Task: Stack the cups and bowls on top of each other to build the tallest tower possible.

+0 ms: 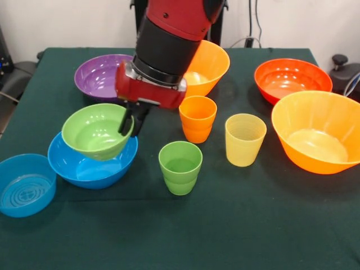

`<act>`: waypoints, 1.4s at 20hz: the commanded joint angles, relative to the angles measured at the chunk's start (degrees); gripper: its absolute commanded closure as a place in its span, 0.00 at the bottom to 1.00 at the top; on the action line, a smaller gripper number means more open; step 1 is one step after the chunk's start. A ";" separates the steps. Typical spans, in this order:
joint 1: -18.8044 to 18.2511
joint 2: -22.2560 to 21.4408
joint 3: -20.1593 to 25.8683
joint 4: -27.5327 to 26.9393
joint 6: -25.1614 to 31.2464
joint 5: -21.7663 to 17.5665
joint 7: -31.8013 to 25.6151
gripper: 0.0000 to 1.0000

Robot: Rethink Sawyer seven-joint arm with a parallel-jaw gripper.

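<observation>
gripper (129,125) pinches green bowl (97,130) rim, tilted over blue bowl (93,163); no tower yet, cups and other bowls loose.

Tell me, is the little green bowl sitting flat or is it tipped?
Tipped. The green bowl leans with its right rim higher, where the tool pinches it, and its bottom hangs above the medium blue bowl.
</observation>
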 commanded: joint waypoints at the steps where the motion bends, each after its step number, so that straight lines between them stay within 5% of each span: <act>1: 3.07 4.15 0.96 -8.75 12.16 3.17 7.01 1.00; 11: 3.11 1.47 -1.03 -6.39 13.84 4.71 4.51 1.00; 28: 3.97 4.34 -2.05 -11.21 16.66 7.01 4.73 1.00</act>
